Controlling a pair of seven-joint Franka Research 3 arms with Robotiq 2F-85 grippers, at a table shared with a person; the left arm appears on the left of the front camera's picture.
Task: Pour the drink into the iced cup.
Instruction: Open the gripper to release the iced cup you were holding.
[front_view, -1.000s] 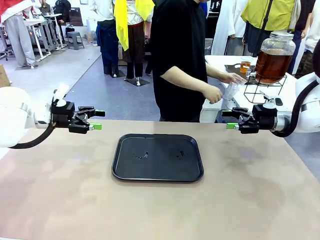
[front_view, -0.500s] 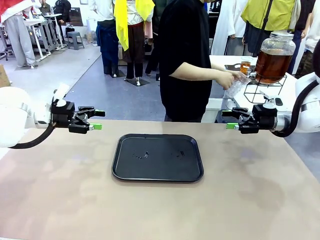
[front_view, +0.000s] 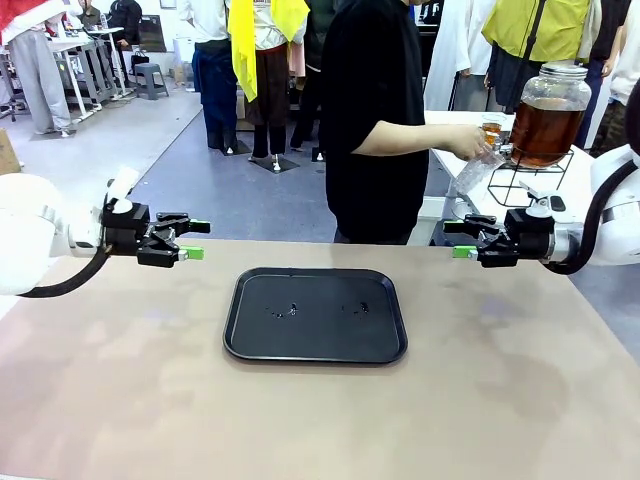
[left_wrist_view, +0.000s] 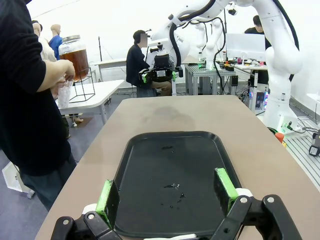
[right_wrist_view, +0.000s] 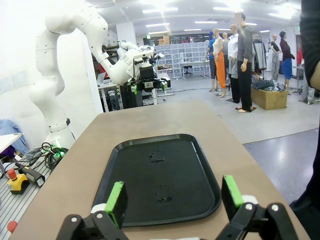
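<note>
Barely starting, judging by the layout: nothing poured yet. Spanning the lower frame, a brown table (front_view: 120, 400); lying at its centre, a black tray (front_view: 315, 315), bare but for a few droplets. Standing at upper centre, a person in black, reaching a hand (front_view: 470, 143) with a clear cup (front_view: 470, 175) toward the spigot jar (front_view: 548, 112) at upper right, the drink (front_view: 545, 130) sitting amber inside it. Hanging at mid-left, the left gripper (front_view: 194, 240), jaws spread and holding nothing; mirroring it at mid-right, the right gripper (front_view: 460, 239), likewise apart and unloaded. Remaining: filling, then pouring.
</note>
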